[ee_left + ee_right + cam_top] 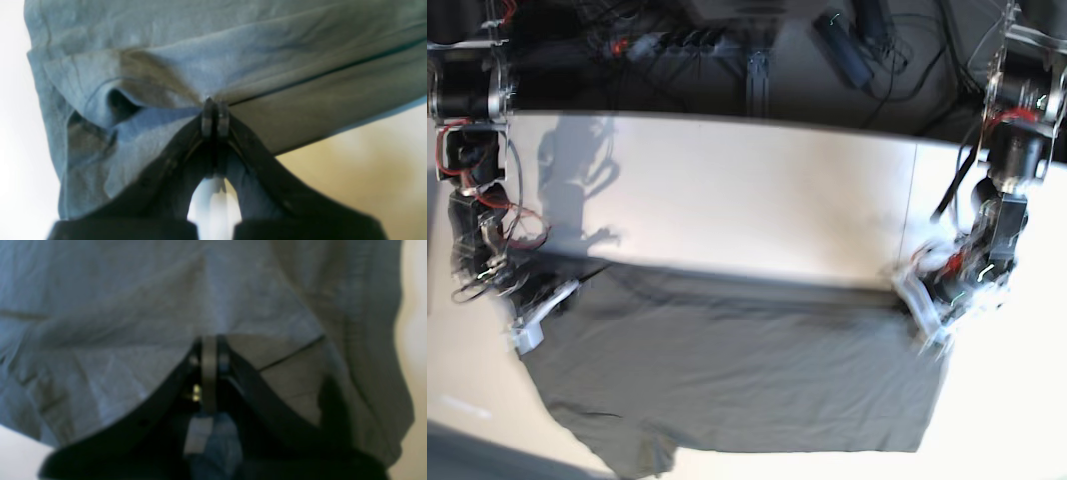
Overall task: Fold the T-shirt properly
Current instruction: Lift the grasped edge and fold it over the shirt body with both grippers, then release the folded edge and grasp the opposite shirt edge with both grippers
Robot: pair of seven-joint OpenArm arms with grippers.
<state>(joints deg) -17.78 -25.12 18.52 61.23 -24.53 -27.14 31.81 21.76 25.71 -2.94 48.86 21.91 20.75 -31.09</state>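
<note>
Our left gripper (pixel 215 115) and right gripper (pixel 209 350) each pinch a fold of the T-shirt (pixel 727 370), jaws clamped tight. The cloth spreads across the lower frame on the white table (pixel 747 190); tangled cables (pixel 867 40) fill the top.

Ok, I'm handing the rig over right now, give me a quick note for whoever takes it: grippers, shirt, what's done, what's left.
Left gripper: shut on the T-shirt, pinching a gathered edge.
Right gripper: shut on the T-shirt too, at its other end.
The shirt is stretched between both arms over the white table, one sleeve showing at the near edge. The base view is blurred at both grippers.
Done: both corners gripped, cloth spread out.
Left: the remaining folds.
</note>
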